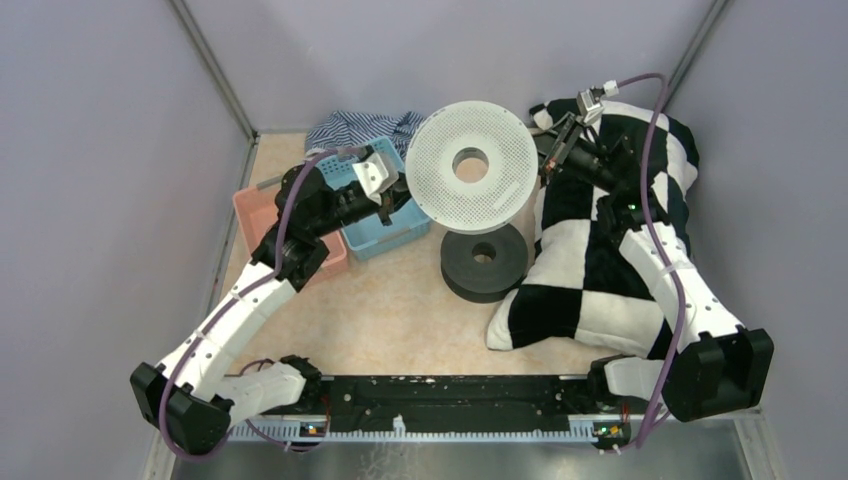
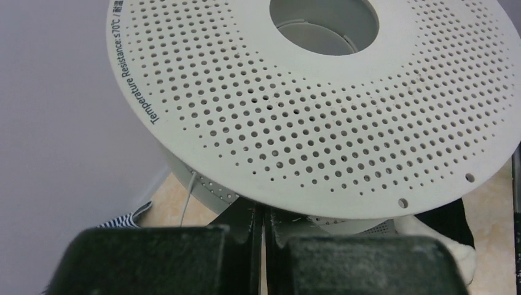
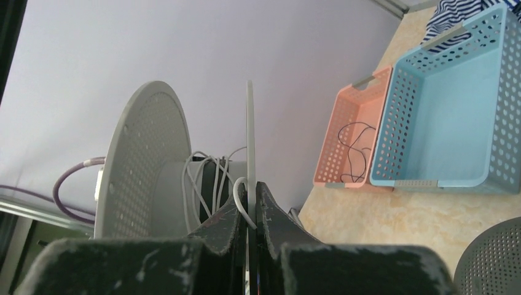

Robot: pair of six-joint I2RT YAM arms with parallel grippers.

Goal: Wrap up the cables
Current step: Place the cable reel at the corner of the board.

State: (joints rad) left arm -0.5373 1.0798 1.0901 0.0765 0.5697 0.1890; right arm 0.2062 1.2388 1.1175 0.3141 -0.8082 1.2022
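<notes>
Between the grippers, a white spool is held above the table; the closed left gripper reaches in under the top flange and the right gripper pinches a flange rim. The white cable (thin, limp, probably light) sits loosely round the hub; grip it near a free end. The black cable lies in the pink basket, beside the blue basket. A black spool and a checkered pillow crowd the space below.

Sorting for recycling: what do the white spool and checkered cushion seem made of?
The white spool is likely rigid matte plastic, given moulded perforations and a printed temperature rating. The checkered cushion is probably soft stuffed fabric; its surface bulges and creases.
</notes>
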